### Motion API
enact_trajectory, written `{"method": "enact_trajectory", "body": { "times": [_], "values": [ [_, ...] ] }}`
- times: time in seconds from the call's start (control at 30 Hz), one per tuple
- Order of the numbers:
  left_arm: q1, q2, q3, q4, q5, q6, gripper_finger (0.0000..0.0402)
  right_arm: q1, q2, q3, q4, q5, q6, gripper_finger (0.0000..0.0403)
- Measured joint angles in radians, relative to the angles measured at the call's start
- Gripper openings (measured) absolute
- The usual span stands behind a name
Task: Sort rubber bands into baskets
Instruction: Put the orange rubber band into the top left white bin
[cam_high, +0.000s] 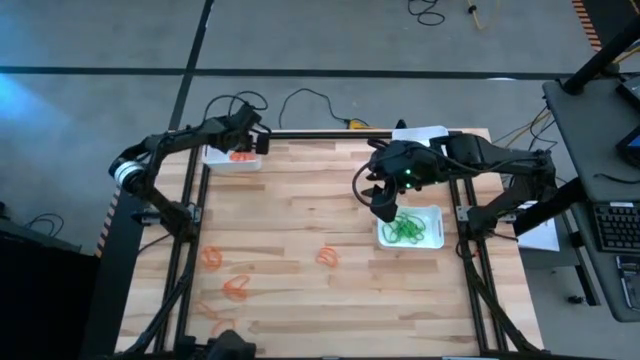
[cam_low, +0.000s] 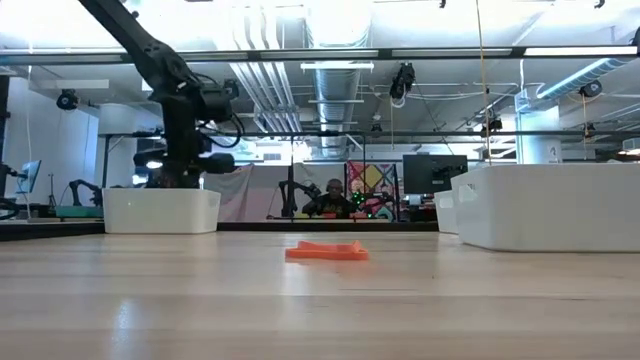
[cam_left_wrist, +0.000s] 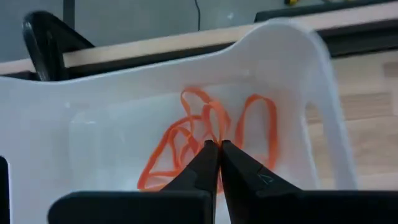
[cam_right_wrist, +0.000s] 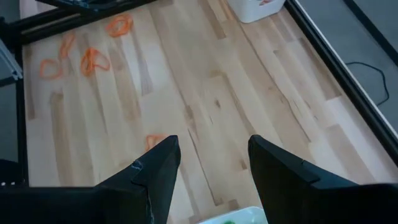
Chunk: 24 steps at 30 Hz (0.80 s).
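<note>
Loose orange bands (cam_high: 236, 288): scattered on near-left tabletop; one more (cam_high: 327, 257) mid-table, well apart from any basket.
Left basket (cam_high: 222, 162): far-left corner; orange bands (cam_left_wrist: 205, 134) inside.
Left gripper (cam_left_wrist: 217, 149): fingers pinched shut above that pile; apparently gripping an orange band.
Right basket (cam_high: 432, 240): green bands (cam_high: 405, 230) inside.
Right gripper (cam_high: 384, 207): jaws parted, empty, over basket's left edge.
Risk: shut fingers snagging sorted bands and dragging them out on lift.

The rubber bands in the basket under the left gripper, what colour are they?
Orange: the rubber bands show best in the left wrist view.
</note>
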Motion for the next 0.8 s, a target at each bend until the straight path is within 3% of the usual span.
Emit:
{"method": "enact_trajectory", "body": {
  "times": [0.3, 0.53, 0.67, 0.8],
  "values": [
    [0.018, 0.038, 0.0, -0.015, 0.068, 0.05, 0.0074, -0.016, 0.0, 0.0, 0.002, 0.001, -0.001, 0.0185],
    [0.008, -0.056, 0.068, -0.135, 0.125, 0.096, 0.0149, -0.019, 0.001, 0.0, 0.0, 0.0, -0.008, 0.0185],
    [-0.09, -0.176, 0.146, -0.178, 0.199, 0.115, 0.0174, -0.019, 0.0, 0.0, -0.001, -0.007, -0.038, 0.0185],
    [-0.289, -0.285, 0.181, -0.175, 0.216, 0.165, 0.0182, -0.019, 0.0, 0.0, -0.001, -0.008, -0.09, 0.0185]
  ]
}}
